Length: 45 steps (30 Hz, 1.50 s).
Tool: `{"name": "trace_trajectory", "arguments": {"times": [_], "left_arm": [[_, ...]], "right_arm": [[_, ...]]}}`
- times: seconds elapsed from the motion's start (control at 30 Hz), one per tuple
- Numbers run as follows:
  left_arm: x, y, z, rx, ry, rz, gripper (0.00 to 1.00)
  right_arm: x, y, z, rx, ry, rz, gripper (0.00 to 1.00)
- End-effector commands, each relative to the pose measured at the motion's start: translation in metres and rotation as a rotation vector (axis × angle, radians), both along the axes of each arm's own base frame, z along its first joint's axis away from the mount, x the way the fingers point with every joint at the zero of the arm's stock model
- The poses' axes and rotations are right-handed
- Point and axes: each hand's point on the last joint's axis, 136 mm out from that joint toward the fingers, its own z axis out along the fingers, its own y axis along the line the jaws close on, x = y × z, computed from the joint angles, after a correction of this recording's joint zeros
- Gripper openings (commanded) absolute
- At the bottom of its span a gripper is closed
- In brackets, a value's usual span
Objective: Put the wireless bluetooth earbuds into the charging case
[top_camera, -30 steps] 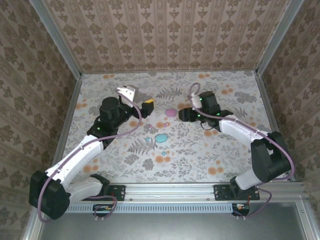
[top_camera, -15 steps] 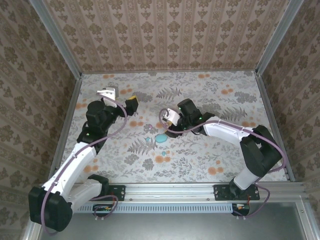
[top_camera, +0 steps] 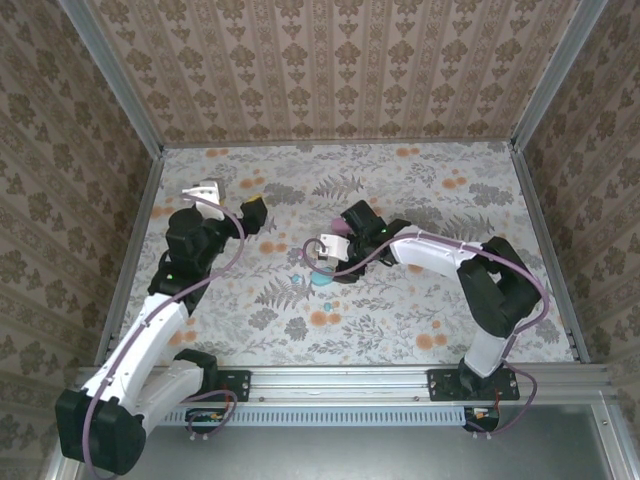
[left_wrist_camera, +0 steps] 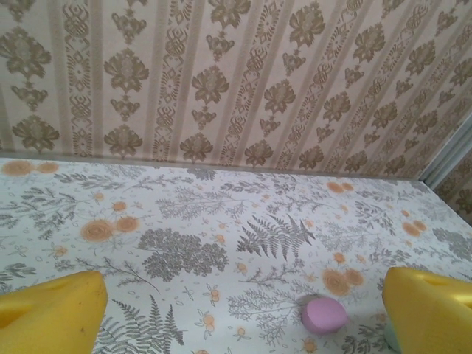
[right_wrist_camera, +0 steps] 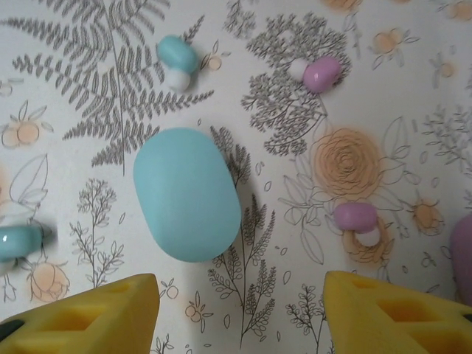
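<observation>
A closed light-blue charging case (right_wrist_camera: 186, 193) lies on the floral table just ahead of my right gripper (right_wrist_camera: 240, 317), which hangs open above it with nothing between its yellow fingers (right_wrist_camera: 81, 313). Around the case lie tiny earbuds: a mint one (right_wrist_camera: 177, 53), two pink ones (right_wrist_camera: 321, 74) (right_wrist_camera: 355, 216), and another mint one (right_wrist_camera: 18, 241) at the left edge. From above, the right gripper (top_camera: 325, 255) hovers over the blue case (top_camera: 322, 278). My left gripper (top_camera: 226, 200) is open and empty, off to the left. Its wrist view shows a closed pink case (left_wrist_camera: 324, 316) on the table, at the lower right.
The edge of the pink case (right_wrist_camera: 464, 251) shows at the right border of the right wrist view. Patterned walls (top_camera: 330, 70) close the table on three sides, with metal rails (top_camera: 135, 240) along the left and right edges. The right arm's forearm (top_camera: 430, 250) stretches across the table's middle.
The right gripper swung left from the middle right to hover over the blue case, its jaws widening. The left arm drew back to the left, away from the cases.
</observation>
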Motion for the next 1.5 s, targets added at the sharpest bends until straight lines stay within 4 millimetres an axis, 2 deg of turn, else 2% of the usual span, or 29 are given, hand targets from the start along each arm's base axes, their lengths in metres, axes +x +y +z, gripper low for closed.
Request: {"name": "trace_trajectory", "arguments": {"times": [0.0, 0.53, 0.8, 1.37, 1.47], "left_arm": [[-0.002, 0.009, -0.002, -0.003, 0.004, 0.031, 0.97], [-0.001, 0.016, -0.007, -0.012, 0.010, 0.040, 0.97], [-0.002, 0.021, -0.006, -0.017, 0.006, 0.051, 0.97], [-0.003, 0.022, -0.007, -0.037, 0.015, 0.052, 0.97], [-0.003, 0.022, -0.007, -0.037, 0.015, 0.054, 0.97]], "right_arm": [[-0.008, 0.010, 0.000, 0.002, 0.026, 0.115, 0.62], [-0.006, 0.028, -0.029, -0.105, 0.048, 0.239, 0.63], [-0.013, 0.034, -0.039, -0.121, 0.083, 0.270, 0.63], [-0.007, 0.040, -0.049, -0.102, 0.090, 0.211, 0.55], [-0.007, 0.041, -0.051, -0.101, 0.098, 0.202, 0.51]]}}
